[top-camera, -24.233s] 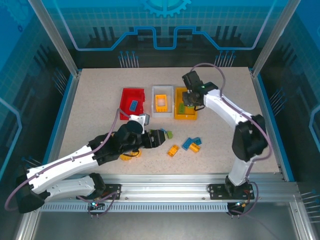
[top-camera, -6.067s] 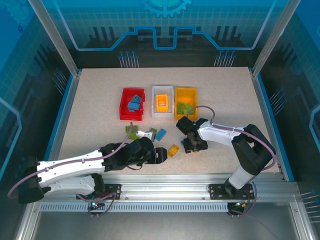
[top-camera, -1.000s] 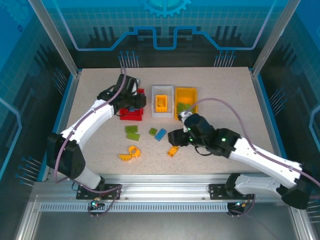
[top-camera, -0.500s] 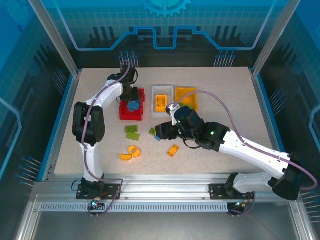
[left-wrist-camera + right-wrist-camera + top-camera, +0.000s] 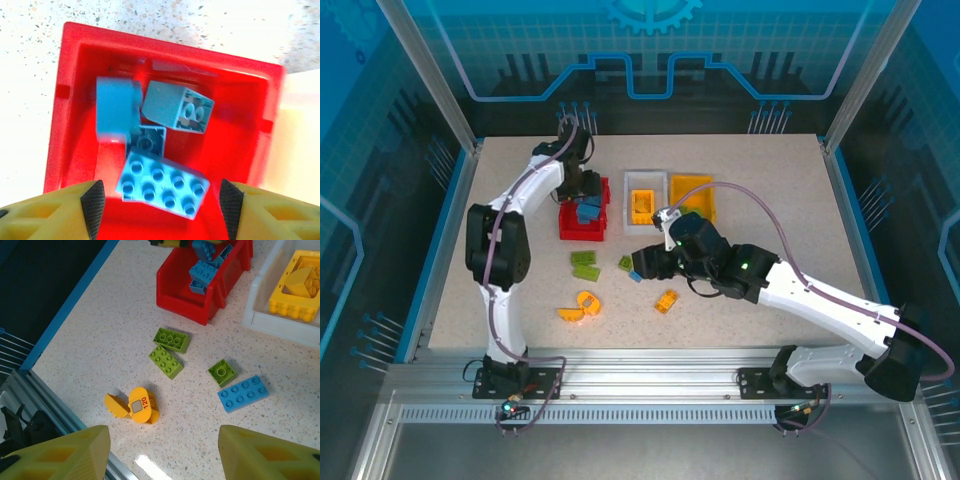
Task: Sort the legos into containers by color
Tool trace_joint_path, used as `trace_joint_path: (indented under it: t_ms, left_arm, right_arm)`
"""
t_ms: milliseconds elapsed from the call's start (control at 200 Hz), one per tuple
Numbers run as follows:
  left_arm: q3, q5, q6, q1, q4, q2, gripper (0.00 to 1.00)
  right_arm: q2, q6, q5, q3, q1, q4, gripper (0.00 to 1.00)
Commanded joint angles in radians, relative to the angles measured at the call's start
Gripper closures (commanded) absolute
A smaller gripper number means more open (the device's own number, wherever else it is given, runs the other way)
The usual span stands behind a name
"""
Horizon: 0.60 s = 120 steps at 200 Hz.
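My left gripper [image 5: 161,207] hangs open just above the red container [image 5: 75,100], at the back left of the table [image 5: 582,188]. Several blue legos lie in that bin; a blue eight-stud brick [image 5: 162,186] sits below the jaws and another blue one [image 5: 116,107] is blurred. The white container [image 5: 642,205] holds an orange-yellow brick [image 5: 297,287]. Beside it, the orange-yellow container [image 5: 692,195] holds green pieces. My right gripper [image 5: 165,455] is open and empty above the loose legos: two green bricks [image 5: 166,361], a small green one [image 5: 222,372], a flat blue brick [image 5: 243,393] and orange-yellow pieces [image 5: 132,405].
One more orange-yellow brick [image 5: 667,301] lies just in front of the right gripper [image 5: 638,265]. The speckled table [image 5: 770,180] has a blue raised border, with the rail edge [image 5: 30,385] close to the orange-yellow pieces. The right arm stretches across the table's right half.
The left gripper has opened over the red container and its blue brick has dropped in. The right gripper moved left over the loose legos, then held still.
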Motion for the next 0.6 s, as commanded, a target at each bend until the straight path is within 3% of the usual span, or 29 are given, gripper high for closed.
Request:
trace_joint_path:
  t_ms: [0, 275, 595]
  left_arm:
    - [-0.056, 0.047, -0.048, -0.029, 0.000, -0.198, 0.36]
    - [-0.476, 0.072, -0.202, -0.123, 0.074, -0.681, 0.38]
    - [-0.997, 0.129, -0.505, -0.274, 0.122, -1.324, 0.40]
  right_arm:
    - [-0.006, -0.010, 0.013, -0.013, -0.006, -0.016, 0.39]
    - [0.286, -0.138, 0.071, 0.107, 0.050, -0.078, 0.36]
    - [0.756, -0.401, 0.087, 0.463, -0.007, -0.285, 0.25]
